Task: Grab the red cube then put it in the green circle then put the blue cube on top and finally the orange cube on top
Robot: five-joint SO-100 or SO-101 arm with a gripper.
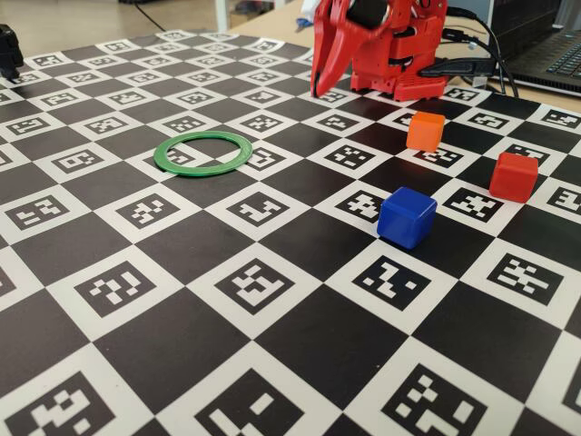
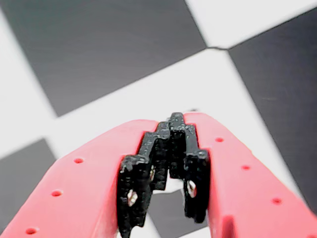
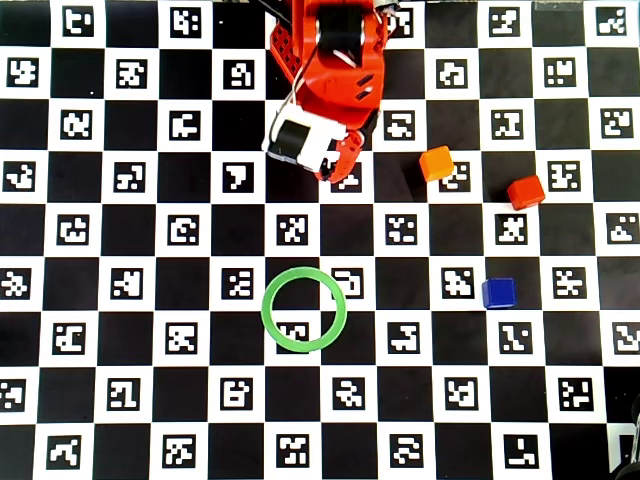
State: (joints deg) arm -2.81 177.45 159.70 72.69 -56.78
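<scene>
The red cube [image 1: 514, 176] [image 3: 525, 191] sits on the checkered board at the right. The orange cube [image 1: 425, 131] [image 3: 436, 163] lies a little farther back, to its left. The blue cube [image 1: 407, 216] [image 3: 498, 293] stands nearer the front. The green circle [image 1: 202, 152] [image 3: 304, 309] lies flat and empty in the board's middle. My red gripper [image 1: 317, 91] [image 2: 173, 121] [image 3: 338, 172] hangs folded by the arm's base, tips down over the board, far from all three cubes. Its jaws are shut with nothing between them.
The board [image 1: 227, 363] is a black-and-white checker of printed markers. The red arm base [image 1: 399, 54] and its cables stand at the back. A laptop [image 1: 554, 54] lies at the back right, off the board.
</scene>
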